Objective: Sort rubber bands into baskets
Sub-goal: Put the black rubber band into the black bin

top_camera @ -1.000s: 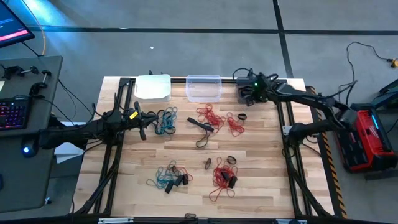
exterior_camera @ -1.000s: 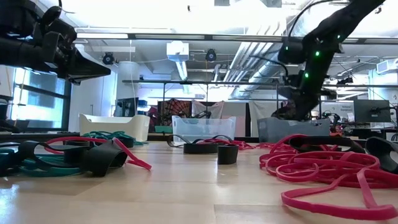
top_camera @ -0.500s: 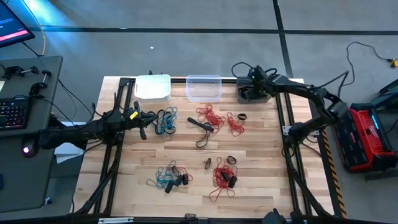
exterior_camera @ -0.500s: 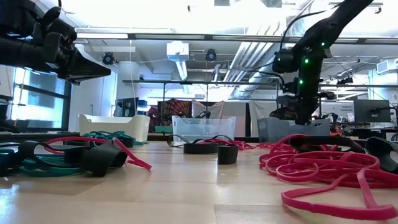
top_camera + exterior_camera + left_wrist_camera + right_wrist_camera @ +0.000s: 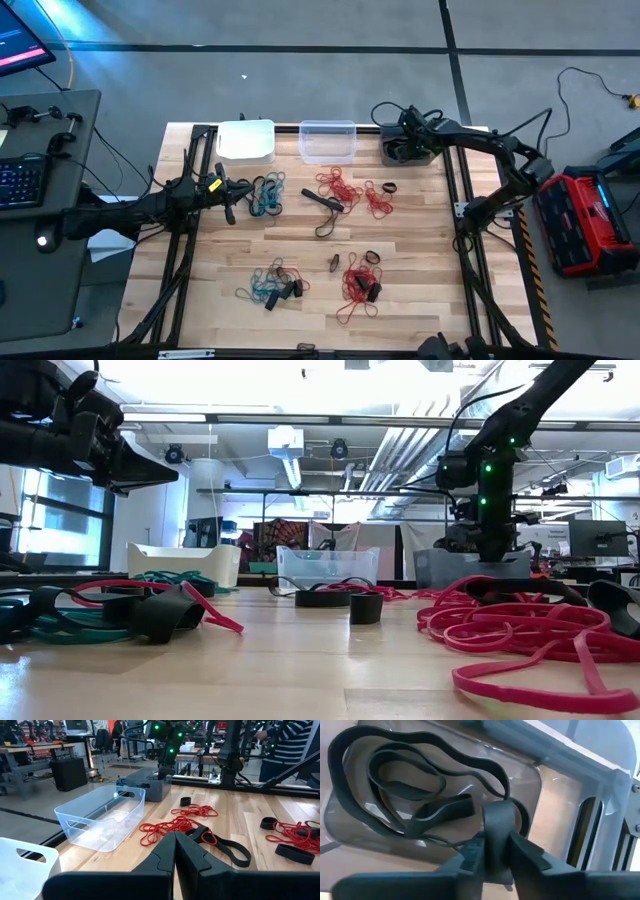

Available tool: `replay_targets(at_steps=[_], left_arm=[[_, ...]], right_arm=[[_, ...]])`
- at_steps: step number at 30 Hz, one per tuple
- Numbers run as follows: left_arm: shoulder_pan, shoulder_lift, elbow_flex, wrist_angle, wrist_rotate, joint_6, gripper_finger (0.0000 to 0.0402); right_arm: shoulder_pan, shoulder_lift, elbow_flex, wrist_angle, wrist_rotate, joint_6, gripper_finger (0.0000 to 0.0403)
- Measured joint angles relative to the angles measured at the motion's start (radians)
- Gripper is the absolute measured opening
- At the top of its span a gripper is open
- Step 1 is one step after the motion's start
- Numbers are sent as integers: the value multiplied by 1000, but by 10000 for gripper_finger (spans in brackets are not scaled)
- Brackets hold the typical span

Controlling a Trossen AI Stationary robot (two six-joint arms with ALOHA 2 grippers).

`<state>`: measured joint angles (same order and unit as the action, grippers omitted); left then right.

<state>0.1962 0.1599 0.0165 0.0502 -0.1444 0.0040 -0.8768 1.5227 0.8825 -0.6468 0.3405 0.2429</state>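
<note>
My right gripper (image 5: 407, 147) hangs over the dark grey basket (image 5: 392, 155) at the table's far right, pointing steeply down, with a black rubber band (image 5: 496, 822) between its fingers. More black bands (image 5: 415, 785) lie on that basket's floor. The white basket (image 5: 246, 140) and the clear basket (image 5: 327, 140) stand left of it on the far edge. My left gripper (image 5: 234, 197) is shut and level at the left, beside a teal bunch (image 5: 265, 195). Red bunches (image 5: 335, 185) and a long black band (image 5: 322, 203) lie mid-table. My right gripper has a short loop of the black band (image 5: 495, 840) loosely between its two fingers (image 5: 470, 857), coming at it from above and slanting down. The loop's free end sticks out past the fingertips over the basket's floor.
Nearer the front edge lie a teal bunch with black bands (image 5: 270, 284) and a red bunch with black bands (image 5: 358, 285). A small black band (image 5: 387, 188) lies beside red ones (image 5: 378, 203). Black frame rails (image 5: 452, 190) run along both table sides.
My right gripper has shifted a little toward the table's far edge, sunk toward the dark grey basket and tipped more steeply downward. The left arm has kept still.
</note>
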Motion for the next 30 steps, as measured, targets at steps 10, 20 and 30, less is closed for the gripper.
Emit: replay_targets(at_steps=[10,20,30], left_arm=[[0,0,0,-1,0,0,0],[0,0,0,-1,0,-3,0],[0,0,0,-1,0,-2,0]], right_arm=[[50,0,99,-59,79,-39,150],[192,-2,152,-21,77,-94,87],[325,-4,151,55,71,-90,9]])
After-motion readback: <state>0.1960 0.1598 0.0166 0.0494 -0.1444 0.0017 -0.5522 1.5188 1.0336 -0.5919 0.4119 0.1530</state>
